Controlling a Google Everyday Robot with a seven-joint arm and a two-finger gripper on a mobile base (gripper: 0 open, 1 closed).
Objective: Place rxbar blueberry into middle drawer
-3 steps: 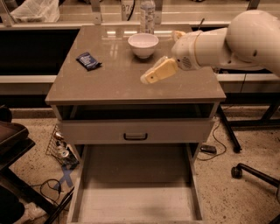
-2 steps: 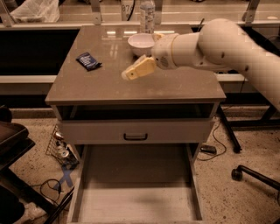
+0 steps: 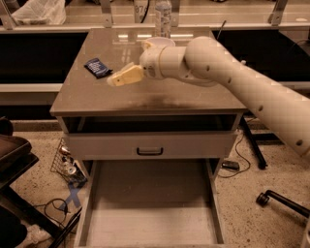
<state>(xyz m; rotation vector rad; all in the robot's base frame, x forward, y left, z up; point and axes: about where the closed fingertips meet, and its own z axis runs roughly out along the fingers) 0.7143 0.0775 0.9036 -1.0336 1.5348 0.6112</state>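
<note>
Item 1. Small flat rectangular dark blue rxbar blueberry wrapper (image 3: 98, 67) with pale print: laid flat on the left rear part of the cabinet top, outside every drawer, untouched.

Item 2. Wide shallow middle drawer (image 3: 150, 213), pale whitish side walls, flat matte grey-beige floor: pulled fully out at the bottom of the view. Nothing is held in it.

Item 3. Pale drawer front with a small dark handle (image 3: 149, 146): closed, set above the open drawer.

Item 4. Smooth grey-brown square cabinet top (image 3: 145, 99), faintly glossy, a dark smudge near its front centre.

Item 5. Tan wedge-shaped gripper (image 3: 114, 80) on a thick rounded cream arm (image 3: 227, 77) dotted with small dark holes: held low over the top, its tip just beside the wrapper's right edge and apart from it. It is fully open; nothing is seen in its grasp.

Item 6. Round white bowl (image 3: 160, 42): at the rear of the top, largely hidden behind the arm; contents not visible.

Item 7. Clear plastic bottle (image 3: 163, 12), upright behind the bowl.

Change noted: since the previous frame the gripper has been shifted leftward, closer to the wrapper; the wrapper is unmoved.
</note>
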